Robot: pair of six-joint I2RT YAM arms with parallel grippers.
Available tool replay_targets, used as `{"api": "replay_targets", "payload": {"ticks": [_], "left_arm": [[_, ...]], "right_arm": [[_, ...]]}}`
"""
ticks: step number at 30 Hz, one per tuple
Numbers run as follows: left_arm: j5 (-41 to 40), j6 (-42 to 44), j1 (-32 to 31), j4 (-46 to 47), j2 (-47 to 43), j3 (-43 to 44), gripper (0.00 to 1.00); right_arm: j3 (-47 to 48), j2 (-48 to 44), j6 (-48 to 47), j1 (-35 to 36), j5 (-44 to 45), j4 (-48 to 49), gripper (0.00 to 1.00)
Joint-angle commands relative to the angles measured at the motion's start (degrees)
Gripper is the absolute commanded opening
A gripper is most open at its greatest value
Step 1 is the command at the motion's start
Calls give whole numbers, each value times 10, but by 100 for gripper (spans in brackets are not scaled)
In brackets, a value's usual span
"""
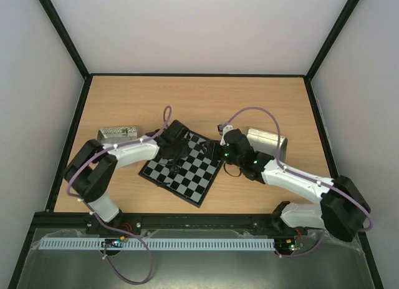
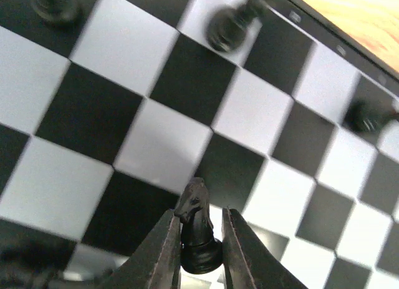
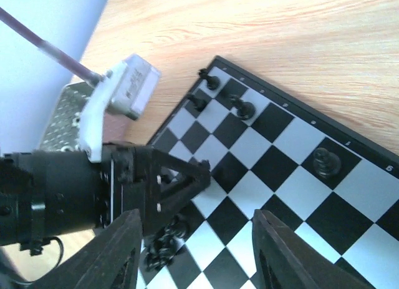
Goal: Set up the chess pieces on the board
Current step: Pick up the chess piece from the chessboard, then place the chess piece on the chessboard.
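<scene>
The board [image 1: 187,173] lies at an angle in the middle of the table. My left gripper [image 2: 199,236] is shut on a black knight [image 2: 198,220], held tipped over by its base low over the board's squares [image 2: 162,151]. In the top view the left gripper [image 1: 176,144] is over the board's far left part. My right gripper [image 3: 199,245] is open and empty above the board [image 3: 280,176], beside the left gripper [image 3: 171,183]. Single pieces stand near the rim [image 3: 211,81], [image 3: 244,108], [image 3: 326,162]. A cluster of pieces [image 3: 163,244] lies under the left gripper.
A metal tray [image 1: 117,133] sits left of the board, also in the right wrist view [image 3: 62,111]. Another metal tray [image 1: 268,142] sits to the right, behind the right arm. The left arm's cable [image 3: 37,42] crosses above the table.
</scene>
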Motion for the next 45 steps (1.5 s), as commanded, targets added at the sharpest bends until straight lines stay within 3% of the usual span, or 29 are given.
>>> {"api": "replay_targets", "payload": {"ticks": [1,10,14,21,26,34,37,45], "left_arm": [[26,72,-19,61,-63,-50,8],[148,184,-42,221,-160,-137,7],[219,234,-51,248,-199,-141,7],[346,301,-53,277,-247,-149,6],[387,334,-53,273,-267,-148,5],[419,353,-46,267,-281,-144,5],[433,351,-43,272,-289,-144,5],[468,343,-43,282,-320,-149,5]], "right_arm": [[14,-47,-28,-24,-90,-47,50],[-17,-60,-56,-91,-254,-57,57],[-38,-86,-20,-94,-311,-18,61],[-25,-108,17,-94,-364,-17,58],[-17,-143,25,-95,-366,-28,51],[-56,-233,65,-94,-334,27,56],[-69,-257,66,-95,-308,27,51],[-54,-292,-9,-94,-360,-30,47]]}}
